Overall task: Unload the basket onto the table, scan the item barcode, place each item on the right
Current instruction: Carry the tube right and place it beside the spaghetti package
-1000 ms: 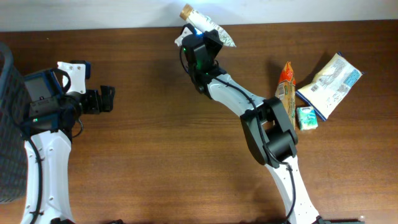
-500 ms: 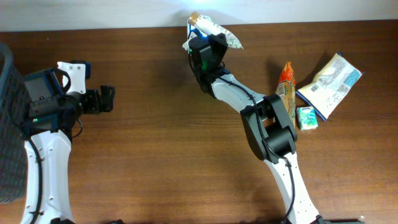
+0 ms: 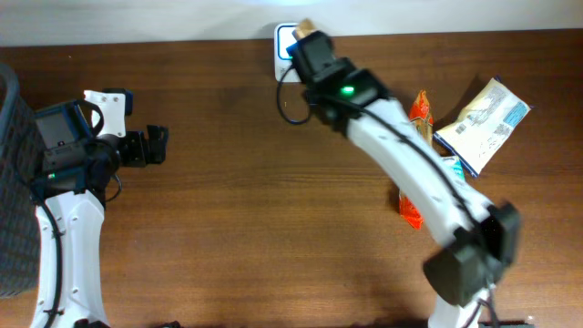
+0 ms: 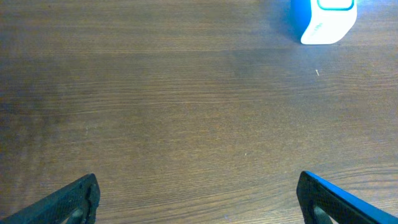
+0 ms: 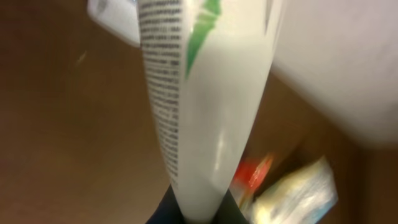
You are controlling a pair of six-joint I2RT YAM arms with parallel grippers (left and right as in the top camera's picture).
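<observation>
While a dark basket [image 3: 9,182] stood at the far left edge, the left claw [image 3: 157,145] just beside it hung over bare wood with its fingers spread wide and nothing between them. I judged that it had no part in this step. From its own camera only the bench [image 4: 186,124] and, far ahead, the blue and white scanner [image 4: 323,22] were seen.

Further to the right, at the back edge of the bench, the right claw [image 5: 198,214] was pressed together on the lower end of a white packet [image 5: 205,93] and held it up, off the wood. From above, the packet was just beside the scanner, perhaps partly over it; I could not tell if they touched. The packet showed a green mark and lines of small print, but I found no barcode on the visible side.

The step in hand seemed to be the carrying of the packet away from the scanner to the right. The next move probably called for putting the packet down on the bench at the right, and then letting go.

At the right an orange packet [image 3: 419,107] and a pale bag [image 3: 483,118] lay on the bench, well apart from the scanner.
</observation>
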